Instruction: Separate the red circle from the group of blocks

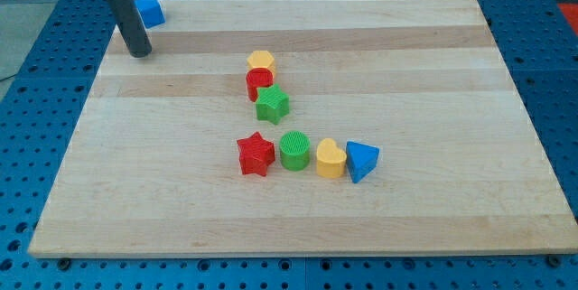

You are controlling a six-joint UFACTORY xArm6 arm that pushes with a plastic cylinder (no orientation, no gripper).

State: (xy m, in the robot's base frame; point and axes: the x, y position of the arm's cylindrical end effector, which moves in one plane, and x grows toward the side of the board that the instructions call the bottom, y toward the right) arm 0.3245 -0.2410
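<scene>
I judge nothing done yet: the red circle [258,81] sits wedged touching the yellow block [261,59] and green star [272,104] mid-worktop [433,64], my tip [139,53] is well apart at upper left, and no claw exists.

Lighting was bright, even, prob. from overhead. Tabletop [433,100] showed no glare or hot spots. Shadows were short, soft, tucked close under each block. Focus was sharp across the view w/ no blur; edges looked straight, no obvious distortion.
</scene>
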